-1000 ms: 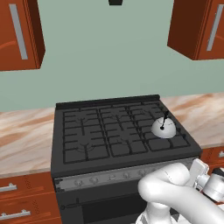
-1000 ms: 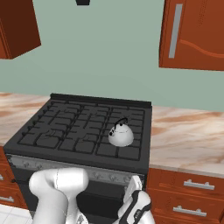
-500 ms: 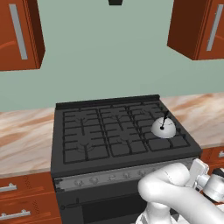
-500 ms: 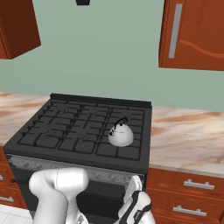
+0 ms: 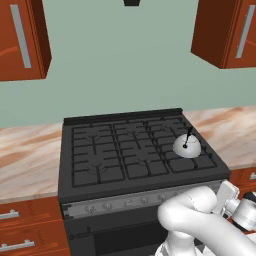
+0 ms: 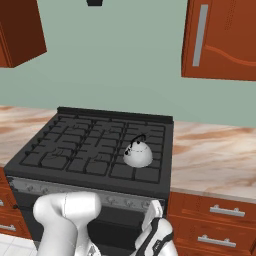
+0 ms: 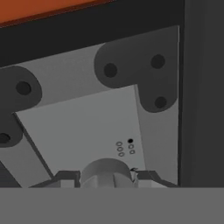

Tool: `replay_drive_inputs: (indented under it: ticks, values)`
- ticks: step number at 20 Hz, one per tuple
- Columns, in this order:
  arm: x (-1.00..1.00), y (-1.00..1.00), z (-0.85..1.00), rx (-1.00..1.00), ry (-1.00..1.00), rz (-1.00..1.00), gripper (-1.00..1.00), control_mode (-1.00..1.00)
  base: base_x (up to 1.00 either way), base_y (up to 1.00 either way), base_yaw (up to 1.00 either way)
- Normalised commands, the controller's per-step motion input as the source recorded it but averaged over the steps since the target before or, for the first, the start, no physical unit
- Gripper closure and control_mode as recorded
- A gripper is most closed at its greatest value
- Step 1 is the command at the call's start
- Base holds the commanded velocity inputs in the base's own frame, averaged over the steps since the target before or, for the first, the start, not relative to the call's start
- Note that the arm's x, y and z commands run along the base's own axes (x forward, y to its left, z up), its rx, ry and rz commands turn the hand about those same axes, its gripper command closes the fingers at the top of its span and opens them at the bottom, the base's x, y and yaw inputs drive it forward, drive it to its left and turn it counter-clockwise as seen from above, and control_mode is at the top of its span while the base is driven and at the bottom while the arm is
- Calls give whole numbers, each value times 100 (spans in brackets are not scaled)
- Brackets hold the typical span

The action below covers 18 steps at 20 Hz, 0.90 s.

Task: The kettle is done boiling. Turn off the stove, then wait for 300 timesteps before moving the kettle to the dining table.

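Six grate burners cover the stove [image 5: 140, 155], a wide black range whose long side runs left to right along the wall, its grey knob strip [image 5: 125, 202] facing the robot. Marbled wall counters [image 6: 210, 155] flank it on both sides, with red-brown drawers [image 6: 215, 225] below. The arm folds low in front of the range, so the whole cooktop lies above and beyond the gripper [image 7: 106, 177]. The kettle [image 5: 187, 146] sits upright on the front right burner, up and behind the gripper, well apart from it; its thin black handle rises from the dome and leans toward the back right. In the hand view, the two dark fingertips [image 7: 65, 176] stand on either side of a round grey knob [image 7: 106, 171], pressed against its flanks, closed around it.
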Motion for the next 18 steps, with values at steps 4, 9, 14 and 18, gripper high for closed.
replay_drive_inputs:
  ticks: [4,9,14,18]
  values:
    - [0,0,0,11,0,-3,100,-100,0,0,0]
    - [0,-2,0,19,0,-7,100,-100,0,0,0]
    - [0,-4,0,25,0,-6,100,-100,0,0,0]
    - [0,-4,0,26,0,-6,100,-100,0,0,0]
